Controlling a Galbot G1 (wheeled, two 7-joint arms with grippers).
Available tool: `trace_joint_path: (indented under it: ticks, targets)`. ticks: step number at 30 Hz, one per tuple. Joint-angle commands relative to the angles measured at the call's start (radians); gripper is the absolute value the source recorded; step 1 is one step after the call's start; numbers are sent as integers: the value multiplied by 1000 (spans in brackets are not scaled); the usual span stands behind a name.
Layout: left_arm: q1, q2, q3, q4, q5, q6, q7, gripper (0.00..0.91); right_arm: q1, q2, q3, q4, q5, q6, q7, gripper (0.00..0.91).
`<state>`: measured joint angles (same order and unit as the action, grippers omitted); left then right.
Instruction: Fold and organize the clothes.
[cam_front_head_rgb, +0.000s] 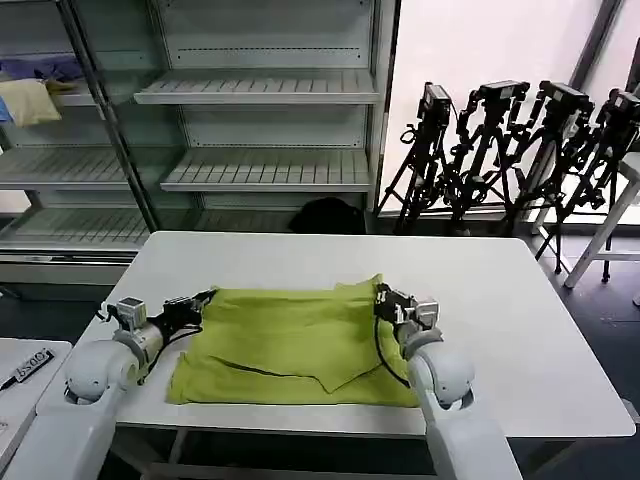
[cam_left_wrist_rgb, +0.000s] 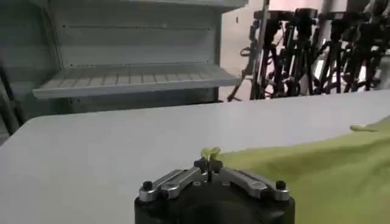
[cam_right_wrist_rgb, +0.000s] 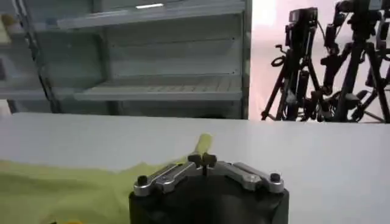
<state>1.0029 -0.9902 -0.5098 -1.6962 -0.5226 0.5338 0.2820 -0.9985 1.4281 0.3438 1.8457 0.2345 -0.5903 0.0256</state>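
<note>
While pinched: T-shirt (cam_front_head_rgb: 295, 345) between left pincer (cam_front_head_rgb: 208, 297) | right pincer (cam_front_head_rgb: 380, 297)

The T-shirt (cam_front_head_rgb: 295, 345) is a plain lime yellow-green with no print showing on the upturned side. It lies on a white table (cam_front_head_rgb: 520, 330). Both grippers, left (cam_front_head_rgb: 208, 298) and right (cam_front_head_rgb: 380, 297), are black with silver-grey links, on white arms. The tripods (cam_front_head_rgb: 500, 150) behind are black; the shelving (cam_front_head_rgb: 265, 90) is pale grey-white.
</note>
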Motion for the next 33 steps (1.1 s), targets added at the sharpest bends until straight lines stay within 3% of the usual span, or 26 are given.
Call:
trace_joint_path:
  ticks: [1,13,33]
  targets:
    - [156,14,-64,-87,-6,-27,25,0,-141,-8,13,125,-6,2,-14,0]
    - [214,15,-80,-109,26,-53,42,0,-208,-4,18,191,-36,3,-30,0]
    - [228,5,-73,-114,115,-65,52,10,-259,14,22,175,-118,5,-57,0]
